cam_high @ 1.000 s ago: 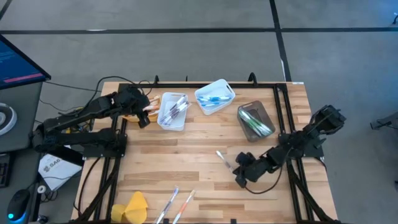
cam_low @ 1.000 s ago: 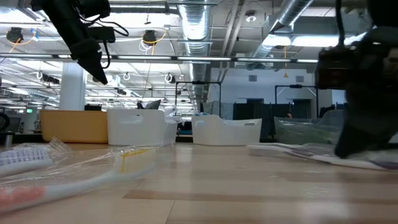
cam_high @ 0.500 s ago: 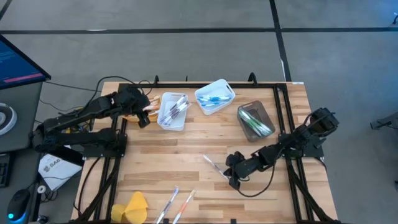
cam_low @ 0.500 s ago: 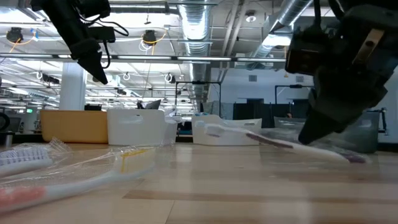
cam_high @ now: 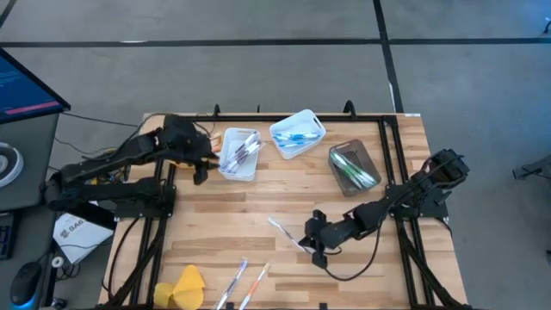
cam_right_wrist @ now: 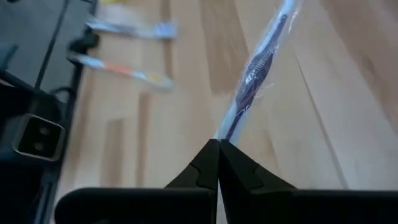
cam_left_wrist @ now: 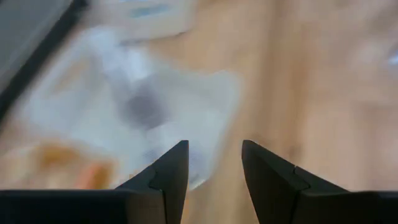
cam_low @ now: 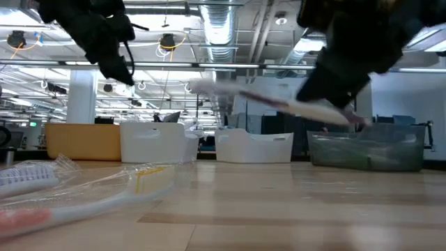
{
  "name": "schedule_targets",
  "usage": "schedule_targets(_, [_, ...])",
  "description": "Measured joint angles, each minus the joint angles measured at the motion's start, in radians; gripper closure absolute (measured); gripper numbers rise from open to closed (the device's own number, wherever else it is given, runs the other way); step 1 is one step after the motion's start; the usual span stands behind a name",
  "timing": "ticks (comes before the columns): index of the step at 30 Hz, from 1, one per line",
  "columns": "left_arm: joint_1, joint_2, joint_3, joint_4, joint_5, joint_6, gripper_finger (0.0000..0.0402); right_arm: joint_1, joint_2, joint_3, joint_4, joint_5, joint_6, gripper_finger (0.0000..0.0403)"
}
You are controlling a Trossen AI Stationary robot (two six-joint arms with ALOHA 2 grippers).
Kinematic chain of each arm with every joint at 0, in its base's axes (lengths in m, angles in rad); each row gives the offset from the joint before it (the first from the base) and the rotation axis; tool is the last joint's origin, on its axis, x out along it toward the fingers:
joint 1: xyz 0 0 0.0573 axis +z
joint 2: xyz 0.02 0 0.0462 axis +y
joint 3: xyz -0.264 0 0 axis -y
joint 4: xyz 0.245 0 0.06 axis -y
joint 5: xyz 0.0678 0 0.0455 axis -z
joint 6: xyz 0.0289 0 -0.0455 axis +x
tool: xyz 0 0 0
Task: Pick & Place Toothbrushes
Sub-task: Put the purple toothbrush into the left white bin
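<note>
Wooden slats make up the tabletop (cam_high: 224,215), which stands on a grey floor in a large hall with pipes under the ceiling. At its far edge four bins stand in a row, an orange bin (cam_low: 82,141), a white bin (cam_high: 238,154), a second white bin (cam_high: 298,133) and a clear brown bin (cam_high: 353,167), probably so that each colour of toothbrush gets its own bin. The right gripper (cam_high: 312,251) is closed tight on one wrapped toothbrush (cam_right_wrist: 256,67), holding it by one end, so the rest sticks out and hangs free above the wood; this looks like a carry toward a bin. The left gripper (cam_high: 199,169) hovers beside the first white bin, half open and holding nothing. Two more toothbrushes (cam_high: 242,284) lie near the front edge, beside a yellow lump (cam_high: 183,286), not yet picked
</note>
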Motion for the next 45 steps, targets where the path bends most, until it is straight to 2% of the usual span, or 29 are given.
schedule_targets(5, [-0.038, -0.003, -0.118, 0.268, 0.27, -0.056, 0.0259, 0.005, -0.001, 0.069, 0.001, 0.009, -0.108, 0.0403])
schedule_targets(9, [-0.107, -0.002, -0.279, 0.638, 0.399, -0.151, 0.0259, 0.011, -0.001, 0.128, 0.012, 0.017, -0.227, 0.0403])
schedule_targets(12, [-0.19, -0.002, -0.41, 0.978, 0.419, -0.207, 0.0259, 0.01, -0.001, 0.182, 0.027, 0.017, -0.324, 0.0403])
schedule_targets(16, [-0.31, 0.007, -0.567, 1.467, 0.414, -0.209, 0.0259, 0.01, -0.002, 0.24, 0.04, 0.018, -0.45, 0.0403])
schedule_targets(18, [-0.369, 0.02, -0.625, 1.663, 0.382, -0.209, 0.0259, 0.009, -0.002, 0.26, 0.061, 0.02, -0.51, 0.0403])
schedule_targets(20, [-0.427, 0.034, -0.653, 1.79, 0.309, -0.199, 0.0259, 0.002, -0.002, 0.279, 0.069, 0.037, -0.561, 0.0403])
schedule_targets(25, [-0.567, 0.097, -0.633, 1.825, 0.092, -0.159, 0.0259, -0.04, -0.002, 0.307, 0.069, 0.04, -0.628, 0.0403])
schedule_targets(27, [-0.612, 0.141, -0.606, 1.827, 0.042, -0.157, 0.0258, -0.06, -0.002, 0.308, 0.069, 0.041, -0.636, 0.0403])
schedule_targets(32, [-0.688, 0.269, -0.512, 1.828, 0.006, -0.157, 0.0235, -0.093, -0.002, 0.308, 0.066, 0.04, -0.657, 0.0403])
schedule_targets(38, [-0.726, 0.382, -0.423, 1.833, -0.053, -0.157, 0.0173, -0.097, -0.002, 0.308, 0.066, 0.038, -0.667, 0.0403])
schedule_targets(45, [-0.756, 0.47, -0.347, 1.835, -0.061, -0.157, 0.0117, -0.097, -0.002, 0.308, 0.057, 0.037, -0.683, 0.0403])
